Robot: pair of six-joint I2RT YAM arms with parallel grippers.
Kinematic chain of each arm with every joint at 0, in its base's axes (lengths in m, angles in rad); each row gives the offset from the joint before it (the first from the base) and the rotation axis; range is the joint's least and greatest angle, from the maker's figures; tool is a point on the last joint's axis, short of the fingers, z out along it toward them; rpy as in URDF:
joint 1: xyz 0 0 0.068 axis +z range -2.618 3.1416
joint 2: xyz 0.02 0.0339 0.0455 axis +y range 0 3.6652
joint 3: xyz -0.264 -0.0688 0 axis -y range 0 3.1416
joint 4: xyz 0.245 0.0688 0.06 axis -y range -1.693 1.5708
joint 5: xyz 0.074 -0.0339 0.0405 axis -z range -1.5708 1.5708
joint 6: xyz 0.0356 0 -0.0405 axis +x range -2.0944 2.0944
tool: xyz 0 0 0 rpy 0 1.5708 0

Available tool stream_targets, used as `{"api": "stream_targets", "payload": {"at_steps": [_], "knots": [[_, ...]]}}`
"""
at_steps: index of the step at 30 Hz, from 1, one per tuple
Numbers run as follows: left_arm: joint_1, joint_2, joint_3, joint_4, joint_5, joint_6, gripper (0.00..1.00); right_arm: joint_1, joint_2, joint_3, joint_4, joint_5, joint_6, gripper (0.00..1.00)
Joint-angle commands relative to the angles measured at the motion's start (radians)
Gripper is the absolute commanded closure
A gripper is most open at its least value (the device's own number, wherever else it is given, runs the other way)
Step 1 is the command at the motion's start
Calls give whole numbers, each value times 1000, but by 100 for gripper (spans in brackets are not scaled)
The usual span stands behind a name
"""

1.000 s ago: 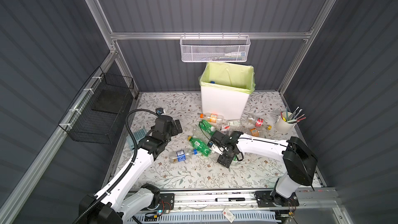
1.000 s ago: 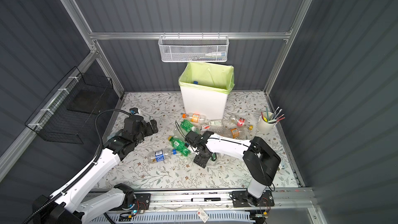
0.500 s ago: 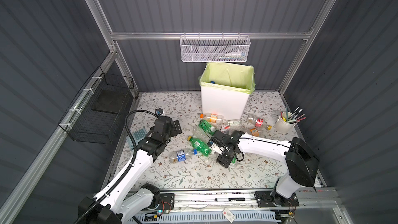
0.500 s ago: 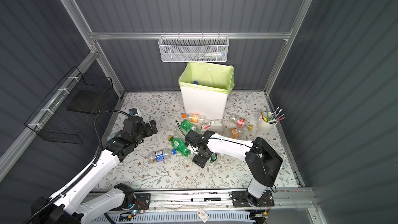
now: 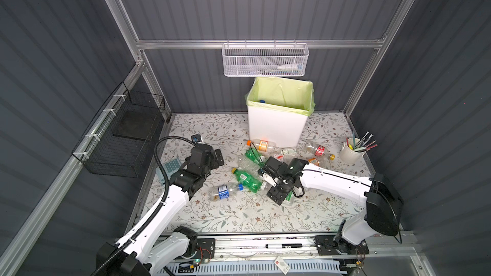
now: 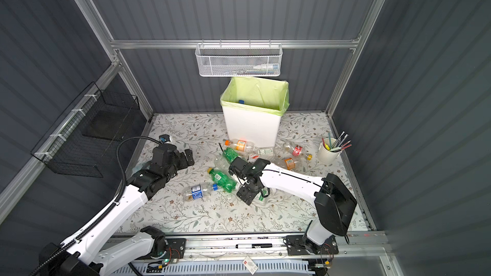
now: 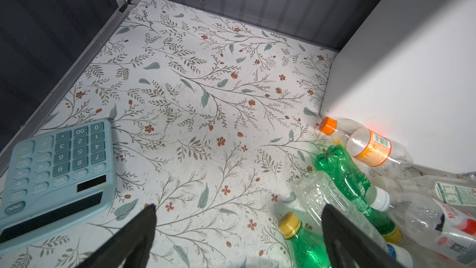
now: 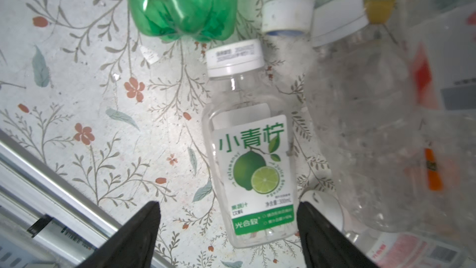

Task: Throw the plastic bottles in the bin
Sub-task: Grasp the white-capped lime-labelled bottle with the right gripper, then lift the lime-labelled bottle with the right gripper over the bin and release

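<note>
Right gripper (image 8: 229, 206) is hovering with jaws spread and nothing held over a lime-drink bottle (image 8: 251, 150). The bottle is lying flat near the middle of the table (image 5: 239, 216), at the 5 o'clock edge of a heap of plastic bottles (image 5: 263, 146). The black fingers (image 8: 134, 235) are straddling the bottle's base end.

Crowding is looking like the likeliest trouble. A crumpled clear bottle (image 8: 360, 125) is lying right beside the lime one, so a finger coming down on that side may be pinching both or shoving the neighbour aside. The smooth, round, empty body is also looking liable to roll or squirt out of a grip taken so near its base. A loose hold could be dropping it short of the bin (image 5: 276, 126). A green bottle (image 8: 180, 3) is lying just past the white cap and may be getting nudged.

Left gripper (image 7: 239, 207) is waiting at about 9 o'clock, jaws wide apart and empty, above bare tabletop near a blue calculator (image 7: 56, 166). If both arms are heading for the heap together, they are risking a clash.

The table is wearing a pale floral covering, flat and slick-looking. The bin, lined with a yellow-green bag, is standing at 12 o'clock against the rear wall. A cup of pens (image 5: 350, 152) is sitting at 3 o'clock. Dark ribbed panels are enclosing the booth. A white mesh basket (image 5: 265, 62) is hanging above the bin, and a black wire basket (image 5: 125, 139) is hanging at 9 o'clock.
</note>
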Motion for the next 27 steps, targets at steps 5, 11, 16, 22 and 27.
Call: {"api": "stream_targets", "payload": {"at_steps": [5,11,16,22,27], "knots": [[6,-33,-18,-10,-9,-12,0,-37,67,12,16,14,-25,12],[6,-32,-13,-17,-11,-12,0,-41,125,17,47,-17,-27,11],[6,-38,-19,-19,-19,-11,0,-42,172,9,48,-3,-22,12],[6,-35,-19,-20,-20,-12,0,-42,204,10,51,-18,-19,21],[6,-34,-20,-20,-20,-10,0,-43,194,18,44,-20,-15,29]]}}
